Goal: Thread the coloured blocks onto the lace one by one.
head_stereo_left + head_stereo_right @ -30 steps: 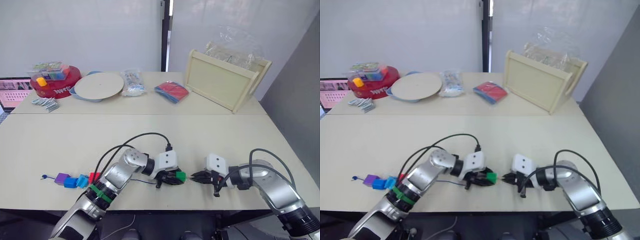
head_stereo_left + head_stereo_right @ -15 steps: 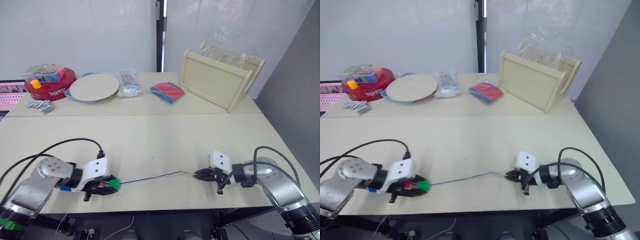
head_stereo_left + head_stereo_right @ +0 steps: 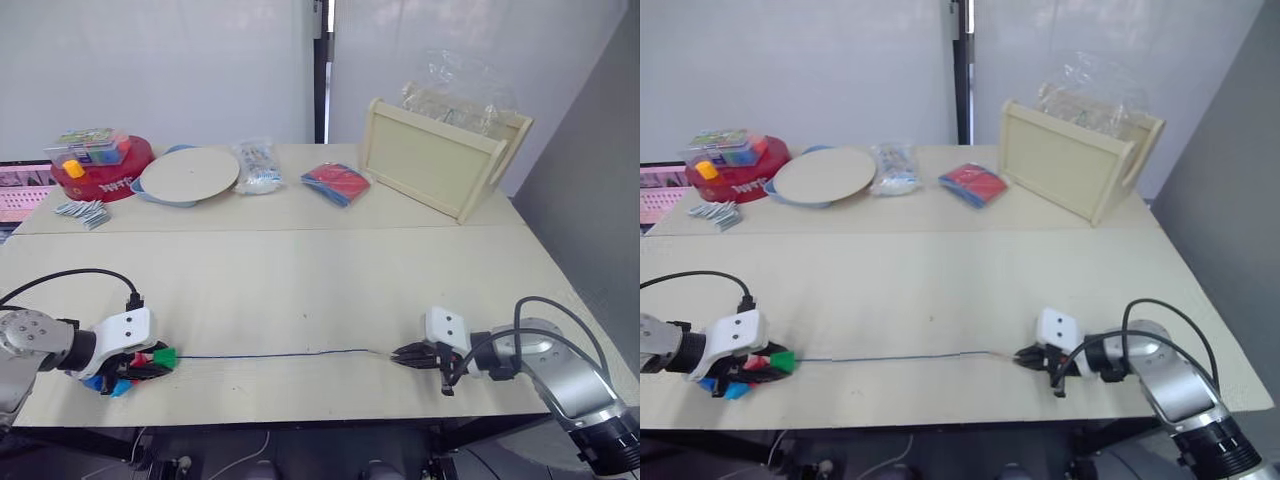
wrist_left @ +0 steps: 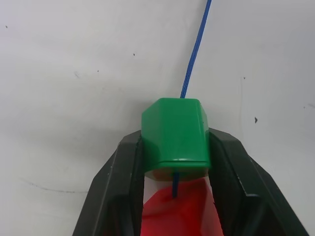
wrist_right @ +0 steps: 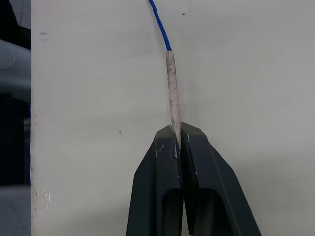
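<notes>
The lace (image 3: pixel 270 354) lies stretched almost straight across the near strip of the table (image 3: pixel 300 280), running from 9 o'clock to 3 o'clock in the head views. At the 3 o'clock end the right gripper (image 5: pixel 177 140) has its two fingers pressed together on the lace's pale stiff tip (image 5: pixel 172 88), with only the last bit of that tip caught between them. At the 9 o'clock end the left gripper (image 4: pixel 175 147) is clamped narrowly on the green block (image 4: pixel 175 137), the cord passing through it; a red block (image 4: pixel 177 211) sits directly behind the green one on the same cord, and blue blocks (image 3: pixel 110 385) show beneath the gripper in the head view.

The main risk, as I judge it, is at the right side: the hold on the tip is shallow, so any further pull by the left arm toward 9 o'clock could drag the tip out of the fingers. With the cord already near taut, there is little slack to absorb such a pull. If the left fingers let go abruptly, the green block could tip or slide back along the cord toward 3 o'clock. The other items at 12 o'clock, such as the wooden tray (image 3: pixel 440 165) and the round plate (image 3: pixel 190 172), lie well apart from all this
</notes>
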You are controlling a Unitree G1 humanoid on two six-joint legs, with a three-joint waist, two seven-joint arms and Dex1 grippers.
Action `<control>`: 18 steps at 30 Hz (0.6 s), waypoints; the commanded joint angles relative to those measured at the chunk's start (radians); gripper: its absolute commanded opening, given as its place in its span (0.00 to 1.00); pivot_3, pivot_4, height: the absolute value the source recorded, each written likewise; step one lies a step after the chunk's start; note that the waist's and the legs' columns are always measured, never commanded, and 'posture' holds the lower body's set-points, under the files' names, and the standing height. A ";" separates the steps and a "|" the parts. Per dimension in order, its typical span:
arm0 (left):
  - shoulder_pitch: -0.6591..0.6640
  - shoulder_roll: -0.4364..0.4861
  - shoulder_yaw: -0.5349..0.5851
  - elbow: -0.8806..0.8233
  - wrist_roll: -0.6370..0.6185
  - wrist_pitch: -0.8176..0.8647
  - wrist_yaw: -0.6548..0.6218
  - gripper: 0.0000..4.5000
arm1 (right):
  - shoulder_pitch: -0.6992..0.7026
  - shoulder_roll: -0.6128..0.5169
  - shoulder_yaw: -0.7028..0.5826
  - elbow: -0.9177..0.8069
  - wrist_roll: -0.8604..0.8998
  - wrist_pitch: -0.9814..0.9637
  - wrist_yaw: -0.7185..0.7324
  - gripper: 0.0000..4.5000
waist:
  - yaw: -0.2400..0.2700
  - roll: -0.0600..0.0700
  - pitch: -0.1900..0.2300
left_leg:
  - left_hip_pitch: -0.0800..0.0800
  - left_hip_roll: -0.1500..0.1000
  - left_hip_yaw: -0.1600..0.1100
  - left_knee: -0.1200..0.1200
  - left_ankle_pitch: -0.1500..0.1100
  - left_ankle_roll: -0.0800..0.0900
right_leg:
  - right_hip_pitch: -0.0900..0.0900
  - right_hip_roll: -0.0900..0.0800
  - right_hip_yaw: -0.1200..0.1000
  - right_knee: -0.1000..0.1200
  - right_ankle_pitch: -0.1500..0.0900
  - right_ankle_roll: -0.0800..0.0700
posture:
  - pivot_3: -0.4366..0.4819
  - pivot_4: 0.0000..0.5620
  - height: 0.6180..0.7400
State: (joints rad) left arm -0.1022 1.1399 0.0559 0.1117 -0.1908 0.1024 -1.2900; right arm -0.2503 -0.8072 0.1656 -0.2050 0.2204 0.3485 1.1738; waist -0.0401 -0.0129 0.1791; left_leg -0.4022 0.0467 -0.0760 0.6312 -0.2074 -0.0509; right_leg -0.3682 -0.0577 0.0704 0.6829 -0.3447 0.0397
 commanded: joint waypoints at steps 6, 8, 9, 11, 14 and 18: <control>-0.028 -0.008 -0.016 -0.092 0.002 0.081 -0.011 0.57 | -0.011 0.009 0.001 -0.028 0.009 -0.003 -0.005 0.00 | 0.003 0.000 0.000 | -0.002 0.000 -0.001 0.001 0.000 0.000 | -0.001 0.000 -0.001 0.000 0.000 0.000 | 0.48 0.27 1.00; -0.060 0.009 -0.026 -0.116 0.000 0.129 -0.026 0.72 | -0.011 0.012 0.003 -0.029 0.010 -0.001 -0.008 0.00 | 0.001 -0.001 0.000 | -0.002 0.000 -0.001 0.001 0.000 0.000 | -0.001 0.000 -0.001 0.000 0.000 0.000 | 0.48 0.27 1.00; -0.087 0.027 -0.034 -0.141 -0.011 0.175 -0.048 0.72 | -0.011 0.014 0.004 -0.034 0.013 0.004 -0.010 0.00 | 0.001 -0.002 0.001 | -0.002 0.000 -0.001 0.001 0.000 0.000 | -0.001 0.000 -0.001 0.000 0.000 0.000 | 0.48 0.27 1.00; -0.148 0.067 -0.058 -0.184 -0.024 0.259 -0.096 0.72 | -0.011 0.021 0.009 -0.043 0.014 0.013 -0.016 0.00 | 0.002 -0.004 0.002 | -0.003 0.000 -0.001 0.002 0.000 0.000 | -0.002 0.000 -0.001 0.001 0.000 0.000 | 0.48 0.27 1.00; -0.211 0.141 -0.110 -0.244 -0.012 0.359 -0.166 0.72 | -0.007 0.030 0.016 -0.054 0.013 0.018 -0.026 0.00 | -0.001 -0.004 0.002 | -0.004 0.000 -0.001 0.002 0.000 0.000 | -0.002 0.000 -0.001 0.001 0.000 0.000 | 0.48 0.27 1.00; -0.287 0.212 -0.215 -0.298 0.086 0.439 -0.200 0.72 | 0.001 0.048 0.025 -0.075 0.008 0.030 -0.049 0.00 | -0.006 -0.004 0.002 | -0.004 0.000 -0.001 0.001 0.000 0.000 | -0.003 0.001 -0.001 0.000 0.000 0.000 | 0.48 0.27 1.00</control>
State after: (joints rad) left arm -0.3785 1.3339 -0.1403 -0.1651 -0.1328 0.5109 -1.4688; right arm -0.2506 -0.7616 0.1923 -0.2395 0.2191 0.3775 1.1331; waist -0.0458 -0.0169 0.1814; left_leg -0.4058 0.0466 -0.0769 0.6325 -0.2073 -0.0509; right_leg -0.3708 -0.0569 0.0695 0.6830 -0.3448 0.0398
